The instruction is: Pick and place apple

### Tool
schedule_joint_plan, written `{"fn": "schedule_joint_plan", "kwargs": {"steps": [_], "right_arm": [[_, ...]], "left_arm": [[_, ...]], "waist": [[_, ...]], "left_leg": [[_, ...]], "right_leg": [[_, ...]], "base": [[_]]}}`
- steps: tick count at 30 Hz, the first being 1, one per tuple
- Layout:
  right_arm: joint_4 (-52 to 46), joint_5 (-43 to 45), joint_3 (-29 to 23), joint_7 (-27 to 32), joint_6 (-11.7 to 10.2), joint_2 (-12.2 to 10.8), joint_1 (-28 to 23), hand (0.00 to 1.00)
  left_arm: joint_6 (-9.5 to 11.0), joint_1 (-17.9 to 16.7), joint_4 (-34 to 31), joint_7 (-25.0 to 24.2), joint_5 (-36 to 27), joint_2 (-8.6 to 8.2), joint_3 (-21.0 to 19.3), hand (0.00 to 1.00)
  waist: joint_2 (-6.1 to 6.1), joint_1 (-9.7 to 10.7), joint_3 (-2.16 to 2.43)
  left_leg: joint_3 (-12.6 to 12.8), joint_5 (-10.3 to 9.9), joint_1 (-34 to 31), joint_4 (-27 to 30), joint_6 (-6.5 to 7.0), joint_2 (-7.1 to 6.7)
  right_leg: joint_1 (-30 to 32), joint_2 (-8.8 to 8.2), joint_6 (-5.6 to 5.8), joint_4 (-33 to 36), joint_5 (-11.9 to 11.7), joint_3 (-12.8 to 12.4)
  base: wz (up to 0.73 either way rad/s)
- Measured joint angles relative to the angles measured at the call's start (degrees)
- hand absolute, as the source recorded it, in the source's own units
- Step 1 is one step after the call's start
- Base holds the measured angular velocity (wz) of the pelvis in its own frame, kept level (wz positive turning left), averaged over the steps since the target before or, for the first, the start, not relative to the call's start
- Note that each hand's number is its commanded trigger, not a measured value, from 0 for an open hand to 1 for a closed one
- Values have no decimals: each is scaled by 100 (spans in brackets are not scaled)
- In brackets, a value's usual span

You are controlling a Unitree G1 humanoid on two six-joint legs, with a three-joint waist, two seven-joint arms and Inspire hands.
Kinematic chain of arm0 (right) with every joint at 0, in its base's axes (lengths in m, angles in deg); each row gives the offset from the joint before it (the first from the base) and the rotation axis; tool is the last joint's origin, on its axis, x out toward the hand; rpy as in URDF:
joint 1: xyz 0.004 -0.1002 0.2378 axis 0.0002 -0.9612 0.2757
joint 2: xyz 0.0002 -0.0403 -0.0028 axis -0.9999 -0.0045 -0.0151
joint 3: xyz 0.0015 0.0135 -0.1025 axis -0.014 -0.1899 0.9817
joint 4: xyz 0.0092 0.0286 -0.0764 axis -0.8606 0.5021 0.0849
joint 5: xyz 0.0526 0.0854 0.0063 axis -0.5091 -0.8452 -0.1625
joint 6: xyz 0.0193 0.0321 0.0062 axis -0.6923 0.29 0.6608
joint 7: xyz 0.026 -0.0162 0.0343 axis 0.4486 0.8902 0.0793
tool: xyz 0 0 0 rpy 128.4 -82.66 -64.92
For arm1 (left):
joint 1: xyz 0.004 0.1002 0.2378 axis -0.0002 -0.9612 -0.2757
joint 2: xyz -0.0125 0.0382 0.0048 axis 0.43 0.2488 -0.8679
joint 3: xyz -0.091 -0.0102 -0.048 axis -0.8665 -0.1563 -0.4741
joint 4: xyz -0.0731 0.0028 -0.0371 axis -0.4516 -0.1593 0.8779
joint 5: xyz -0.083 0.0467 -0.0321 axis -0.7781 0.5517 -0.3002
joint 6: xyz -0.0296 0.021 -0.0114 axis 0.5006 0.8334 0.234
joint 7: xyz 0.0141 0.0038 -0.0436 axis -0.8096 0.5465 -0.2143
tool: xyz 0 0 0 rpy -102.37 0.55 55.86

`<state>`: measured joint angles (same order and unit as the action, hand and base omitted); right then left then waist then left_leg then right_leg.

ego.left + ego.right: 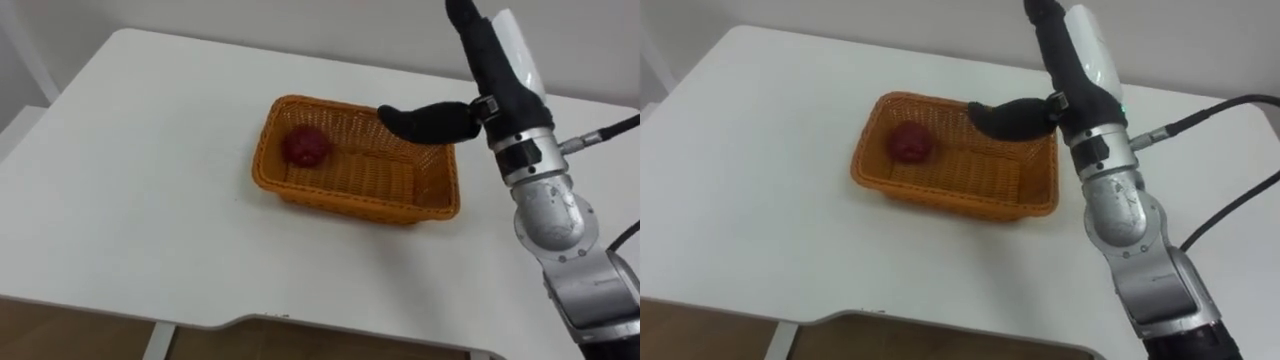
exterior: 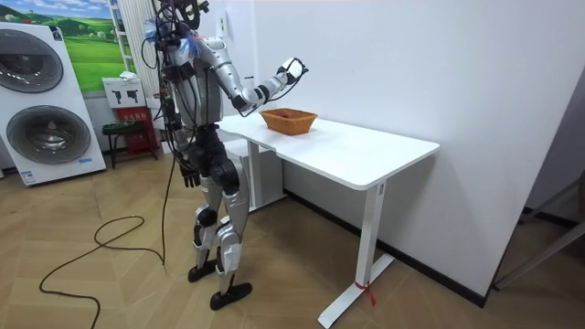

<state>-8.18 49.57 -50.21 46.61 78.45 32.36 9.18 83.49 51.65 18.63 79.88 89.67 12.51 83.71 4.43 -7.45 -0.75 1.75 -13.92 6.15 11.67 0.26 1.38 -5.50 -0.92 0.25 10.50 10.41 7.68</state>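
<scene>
**Apple in the basket, right hand spread above it**

A white bench [image 1: 130,200] takes up most of the eye views. A little above the centre of the frame sits an oblong wicker basket [image 1: 355,205], its long side running left to right. The red apple [image 1: 306,146] lies inside the basket at its left end, on the woven bottom and close to the left wall.

The right hand [image 1: 497,85] is in the upper right of the frame, on a forearm that rises steeply from the lower right corner. The hand is spread and holds nothing. Its fingers point forward and somewhat upward, with the tips cut off by the top edge. The thumb [image 1: 425,120] sticks out to the left and shows in front of the basket's far right corner. The apple is well apart from the hand, at the other end of the basket.

In the room view the robot stands upright on a wooden floor [image 2: 110,292], at the end of the bench toward the room view's left. Its right arm is lifted, with the hand well above the basket. The left hand [image 2: 188,170] hangs by the hip, too small to tell how its fingers are set. At the far left of that frame, behind the robot, stand two washing machines [image 2: 46,100]. A white wall [image 2: 411,64] runs behind the bench.
</scene>
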Motion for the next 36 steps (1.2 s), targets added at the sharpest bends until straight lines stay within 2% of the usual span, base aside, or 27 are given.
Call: {"fn": "schedule_joint_plan", "kwargs": {"steps": [2, 5, 8, 11, 13, 15, 16, 17, 22, 24, 25, 27, 31, 32, 33, 36], "right_arm": [[-1, -55, -190, 115, -38, -98, -1, 0], [-59, -41, -630, 500, -127, -116, -8, 0], [-218, -77, -1164, 1018, -172, -101, -48, 0], [-227, -315, -1855, 1670, -255, -90, -111, 0], [-227, -425, -2367, 2109, -320, -52, -248, 0], [-221, -480, -2933, 2712, -363, -47, -584, 0], [-207, -507, -3027, 2850, -367, -47, -644, 0], [-122, -621, -3235, 3091, -389, -46, -731, 0], [629, -1842, -4008, 3988, -418, -38, -1128, 0], [1132, -2630, -4395, 4279, -405, -38, -1344, 0], [1280, -2798, -4457, 4359, -403, -38, -1354, 0], [1898, -3537, -4666, 4591, -392, -39, -1525, 0], [3109, -4850, -4842, 4491, -349, -41, -1656, 0], [3714, -5299, -4843, 4340, -287, -52, -1689, 0], [4272, -5740, -4844, 4121, -210, -118, -1783, 0], [5684, -6419, -4827, 3505, 39, -387, -1952, 0]], "left_arm": [[2, -32, 0, 17, 0, -6, -59, 0], [4, -109, 108, 146, -11, -15, -124, 0], [4, -271, 122, 167, -11, -21, -197, 0], [8, -416, 76, 174, 2, -27, -500, 0], [37, -463, 69, 191, 3, -46, -681, 0], [40, -548, 56, 299, 0, -67, -841, 0], [40, -582, 45, 318, 0, -71, -865, 0], [38, -616, 38, 386, -2, -84, -916, 0], [33, -668, -67, 494, -34, -82, -1014, 0], [28, -675, -92, 519, -162, -88, -1145, 0], [16, -693, -116, 528, -176, -90, -1158, 0], [-47, -664, -168, 570, -221, -101, -1184, 0], [-130, -648, -401, 646, -224, -120, -1262, 0], [-151, -625, -441, 647, -214, -124, -1270, 0], [-251, -585, -519, 641, -217, -163, -1322, 0], [-308, -569, -604, 600, -209, -281, -1382, 0]], "waist": [[-22, 91, 6], [-57, 172, 72], [-124, 322, 103], [-114, 542, 106], [-102, 575, 105], [-64, 686, 113], [-64, 726, 112], [-78, 806, 98], [-37, 1024, 98], [-26, 1152, 121], [-61, 1166, 132], [-76, 1234, 122], [-151, 1315, 133], [-160, 1374, 140], [-170, 1389, 140], [-193, 1365, 150]], "left_leg": [[-7, 0, 37, -7, 0, -1], [9, 0, 53, -19, 0, -4], [19, 0, 97, -23, 0, -3], [-1, 0, 155, -29, 0, -1], [28, 0, 168, -29, 0, 0], [47, 0, 153, -28, 0, 0], [53, 0, 155, -32, 0, 0], [70, -1, 152, -35, 1, 2], [158, -4, 100, -43, 0, 1], [164, -3, 32, -73, 2, -5], [168, -3, 29, -79, 2, -5], [233, 0, 32, -75, 5, 2], [290, 0, 27, -97, 5, 2], [290, 0, 3, -96, 5, 2], [274, 0, -30, -96, 5, 2], [270, 0, -37, -88, 5, 2]], "right_leg": [[-41, -1, 0, -8, 0, 3], [-39, -1, 0, 0, 0, -10], [-65, 4, 0, 5, 0, -25], [-145, -2, 3, -1, 3, 28], [-144, -1, 3, -7, 4, 4], [-150, -1, 4, 1, 4, -4], [-146, -1, 4, 5, 4, -6], [-133, -2, 3, 7, 4, -16], [-4, 14, 6, 10, 2, -152], [65, 14, 13, 9, -3, -164], [60, 14, 13, 14, -3, -166], [78, 24, 12, 17, -5, -219], [119, 24, 12, 24, -5, -283], [136, 23, 12, 19, -5, -278], [155, 20, 12, 15, -5, -257], [154, 17, 9, 24, 5, -267]], "base": [[2], [0], [-2], [4], [-4], [-5], [-4], [-8], [-11], [0], [-10], [-12], [-8], [4], [8], [3]]}}
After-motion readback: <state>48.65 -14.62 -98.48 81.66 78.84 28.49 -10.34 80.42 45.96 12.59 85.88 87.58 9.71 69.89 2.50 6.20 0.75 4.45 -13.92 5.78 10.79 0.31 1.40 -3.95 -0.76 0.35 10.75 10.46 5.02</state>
